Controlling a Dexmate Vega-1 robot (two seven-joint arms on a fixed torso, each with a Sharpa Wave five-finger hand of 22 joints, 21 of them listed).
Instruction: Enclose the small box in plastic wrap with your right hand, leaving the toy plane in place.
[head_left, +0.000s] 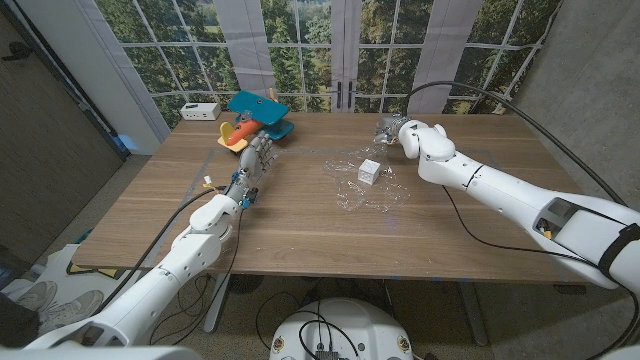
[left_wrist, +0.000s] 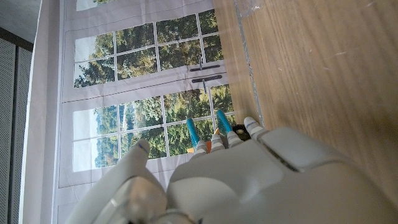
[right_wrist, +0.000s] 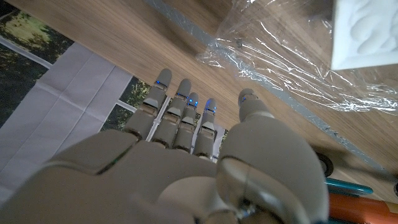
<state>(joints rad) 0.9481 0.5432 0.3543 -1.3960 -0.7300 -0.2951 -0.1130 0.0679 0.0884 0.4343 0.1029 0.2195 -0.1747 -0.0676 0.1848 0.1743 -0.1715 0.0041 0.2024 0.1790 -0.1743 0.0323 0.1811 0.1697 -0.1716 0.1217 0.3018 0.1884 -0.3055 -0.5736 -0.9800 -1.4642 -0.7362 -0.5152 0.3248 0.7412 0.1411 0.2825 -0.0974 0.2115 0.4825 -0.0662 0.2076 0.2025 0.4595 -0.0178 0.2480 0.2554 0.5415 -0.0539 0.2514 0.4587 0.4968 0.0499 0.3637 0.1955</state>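
While the left hand is reaching far out along the left side of the wooden table, its fingers are stretching toward the toy plane with blue wings and an orange body, which is sitting near the table's far left edge. From the head view the fingertips are lying right at the plane, though whether they are touching it cannot be told; the fingers are lying fairly straight and side by side, gripping nothing that can be seen. In the left wrist view the left hand is showing its pale palm, with the fingers pointing at the window.

Across the table, the right hand is hanging above the far side, just beyond the crumpled sheet of clear plastic wrap. In the right wrist view the right hand is holding its fingers extended and slightly apart, holding nothing, with the plastic wrap near the fingertips. The small white box is sitting on the wrap near the table's middle, well apart from the plane; a corner of the box is showing in the right wrist view.

Behind the table, large paned windows are looking out on green trees, and a small white device is lying at the far left corner.
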